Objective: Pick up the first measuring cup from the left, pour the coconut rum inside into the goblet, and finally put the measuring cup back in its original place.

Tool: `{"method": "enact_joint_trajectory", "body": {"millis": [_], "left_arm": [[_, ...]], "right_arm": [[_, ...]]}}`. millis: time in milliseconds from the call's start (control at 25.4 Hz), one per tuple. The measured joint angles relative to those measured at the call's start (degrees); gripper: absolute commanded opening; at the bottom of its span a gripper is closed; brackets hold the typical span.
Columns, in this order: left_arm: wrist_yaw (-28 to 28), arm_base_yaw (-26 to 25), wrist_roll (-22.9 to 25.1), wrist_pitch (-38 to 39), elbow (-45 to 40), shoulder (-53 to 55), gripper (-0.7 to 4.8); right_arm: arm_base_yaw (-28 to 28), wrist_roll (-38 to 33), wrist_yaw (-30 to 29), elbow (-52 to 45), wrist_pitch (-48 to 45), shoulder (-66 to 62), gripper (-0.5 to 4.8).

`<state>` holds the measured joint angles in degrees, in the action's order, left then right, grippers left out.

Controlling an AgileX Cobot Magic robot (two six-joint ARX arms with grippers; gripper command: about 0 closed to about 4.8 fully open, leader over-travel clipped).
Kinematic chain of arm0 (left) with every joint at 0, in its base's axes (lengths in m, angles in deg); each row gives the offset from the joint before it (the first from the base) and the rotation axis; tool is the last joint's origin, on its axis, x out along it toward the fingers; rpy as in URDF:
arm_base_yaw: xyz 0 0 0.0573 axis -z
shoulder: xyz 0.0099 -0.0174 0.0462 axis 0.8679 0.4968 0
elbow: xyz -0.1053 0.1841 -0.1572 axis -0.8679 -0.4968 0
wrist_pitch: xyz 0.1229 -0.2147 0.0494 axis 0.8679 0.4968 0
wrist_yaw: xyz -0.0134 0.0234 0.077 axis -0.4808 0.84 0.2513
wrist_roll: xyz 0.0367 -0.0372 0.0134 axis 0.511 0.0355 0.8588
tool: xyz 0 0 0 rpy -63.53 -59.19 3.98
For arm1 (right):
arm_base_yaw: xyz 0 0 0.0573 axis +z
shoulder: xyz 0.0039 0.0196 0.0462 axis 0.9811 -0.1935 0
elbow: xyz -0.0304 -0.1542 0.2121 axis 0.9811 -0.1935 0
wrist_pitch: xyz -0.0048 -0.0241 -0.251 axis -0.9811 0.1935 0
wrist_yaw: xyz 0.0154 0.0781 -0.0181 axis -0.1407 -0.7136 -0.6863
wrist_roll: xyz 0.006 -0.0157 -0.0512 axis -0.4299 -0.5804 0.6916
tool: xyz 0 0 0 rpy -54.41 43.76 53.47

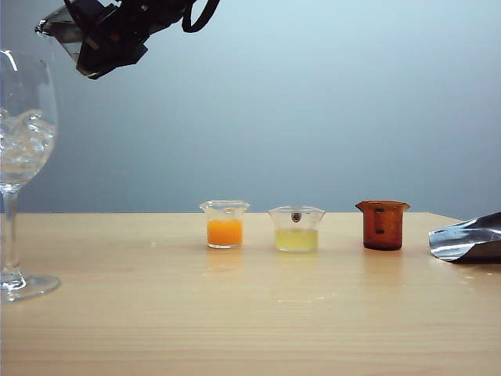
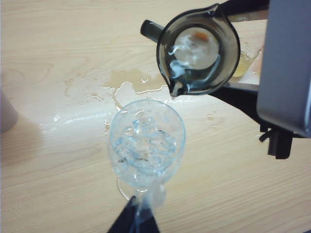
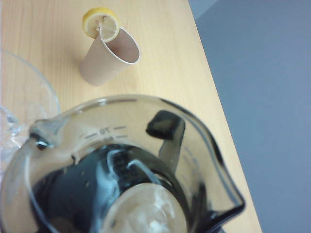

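One wet wooden table (image 2: 58, 160), right end effector (image 2: 194, 48) clamping tilted measuring cup (image 2: 198, 49) above goblet (image 2: 146, 143), left end effector fully closed

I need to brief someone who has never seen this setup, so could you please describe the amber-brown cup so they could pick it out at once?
Start at the wooden table and find the row of three small cups along its far edge. The amber-brown cup is the rightmost, beside the yellow-liquid cup and just left of a shiny metal scoop. Unlike its two clear neighbours, its walls are tinted dark reddish-brown.
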<state>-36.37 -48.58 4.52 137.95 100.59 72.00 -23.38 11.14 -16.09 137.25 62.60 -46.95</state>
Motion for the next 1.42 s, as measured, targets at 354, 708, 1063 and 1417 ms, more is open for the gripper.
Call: {"method": "enact_joint_trajectory", "body": {"millis": [354, 708, 1063, 1417], "left_arm": [[0.0, 0.0, 0.0, 0.0, 0.0, 0.0, -0.03], [0.0, 0.0, 0.0, 0.0, 0.0, 0.0, -0.03], [0.0, 0.0, 0.0, 0.0, 0.0, 0.0, -0.03], [0.0, 0.0, 0.0, 0.0, 0.0, 0.0, -0.03]], "right_arm": [[1.4, 5.0, 0.6, 0.0, -0.5, 0.0, 1.98], [1.4, 8.6, 1.0, 0.1, -2.9, 0.0, 1.97], [1.4, 12.4, 0.9, 0.0, -3.9, 0.0, 1.98], [1.4, 17.2, -0.5, 0.0, -5.6, 0.0, 1.97]]}}
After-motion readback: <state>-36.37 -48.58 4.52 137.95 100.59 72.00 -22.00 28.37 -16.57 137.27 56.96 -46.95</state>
